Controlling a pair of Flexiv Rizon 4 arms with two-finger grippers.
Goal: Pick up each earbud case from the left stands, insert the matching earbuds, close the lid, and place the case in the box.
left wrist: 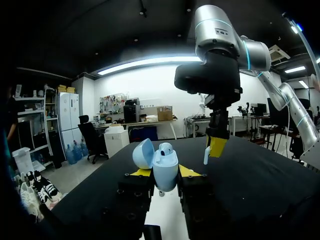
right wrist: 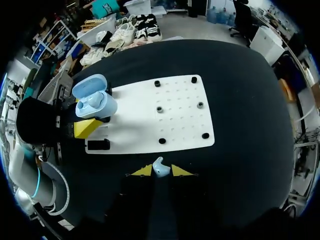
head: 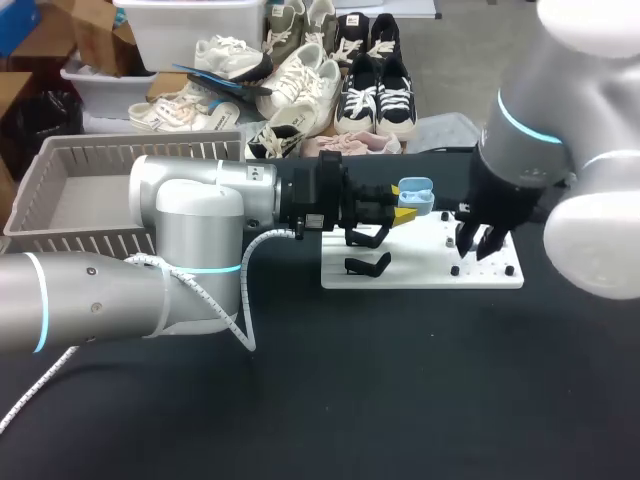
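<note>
Two grips: left end effector [left wrist: 164, 176] clamps case [right wrist: 94, 102], right end effector [right wrist: 160, 171] earbud [right wrist: 160, 166], near board [right wrist: 172, 117] edge.

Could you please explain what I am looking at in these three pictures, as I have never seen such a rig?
These are two robot arms at a black table. One picture looks down from above; the other two come from cameras on each wrist, looking along the fingers. The left gripper holds an open light blue earbud case, with a seated earbud inside. The right gripper pinches a loose earbud. A white pegboard lies on the table; a grey slatted box stands off to the left.
</note>
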